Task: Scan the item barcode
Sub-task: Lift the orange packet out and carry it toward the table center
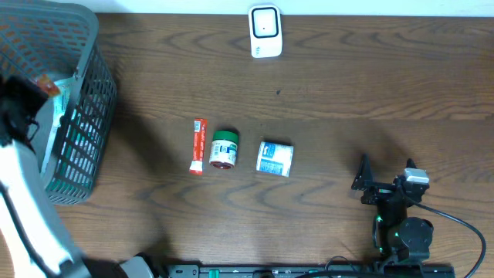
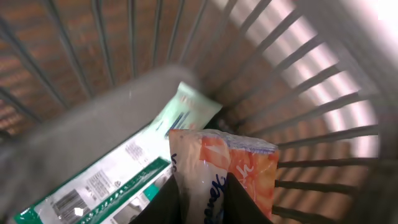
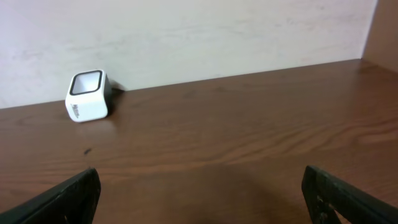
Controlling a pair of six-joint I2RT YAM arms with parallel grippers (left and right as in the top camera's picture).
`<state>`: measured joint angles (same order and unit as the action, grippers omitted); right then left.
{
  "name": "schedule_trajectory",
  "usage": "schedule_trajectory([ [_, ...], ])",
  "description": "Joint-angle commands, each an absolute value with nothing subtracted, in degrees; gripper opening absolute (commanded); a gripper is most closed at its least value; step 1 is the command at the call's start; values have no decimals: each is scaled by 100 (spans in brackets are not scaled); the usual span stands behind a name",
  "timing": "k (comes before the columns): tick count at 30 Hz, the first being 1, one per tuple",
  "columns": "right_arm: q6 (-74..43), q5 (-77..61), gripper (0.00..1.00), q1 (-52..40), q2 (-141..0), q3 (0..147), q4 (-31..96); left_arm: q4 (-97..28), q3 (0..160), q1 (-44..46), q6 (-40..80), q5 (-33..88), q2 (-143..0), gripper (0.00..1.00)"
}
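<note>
My left gripper (image 2: 202,190) is down inside the grey wire basket (image 1: 89,116), shut on an orange and white tissue packet (image 2: 227,158). Its dark fingers (image 2: 163,208) press the packet from both sides. In the overhead view only an orange corner of the packet (image 1: 48,85) shows, beside the arm. The white barcode scanner (image 1: 264,31) stands at the table's far edge and also shows in the right wrist view as a white scanner (image 3: 87,95) at the left. My right gripper (image 1: 382,181) rests open and holding nothing near the front right, its jaws wide apart (image 3: 202,193).
A green and white box (image 2: 118,180) with a barcode lies in the basket under the packet. On the table's middle lie a red stick packet (image 1: 198,145), a green-lidded jar (image 1: 224,149) and a blue and white packet (image 1: 275,158). A cable (image 1: 455,220) trails from the right arm.
</note>
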<state>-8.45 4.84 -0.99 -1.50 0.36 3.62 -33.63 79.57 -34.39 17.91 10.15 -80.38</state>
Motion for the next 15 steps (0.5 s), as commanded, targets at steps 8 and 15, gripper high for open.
schedule_trajectory([
  [8,-762,506,99,-128,-150,32,381,-3977,8066,-3050,2475,1422,-6611,19],
  [15,-762,504,99,-128,-150,32,381,-4759,8064,-1955,2495,2558,-6696,19],
])
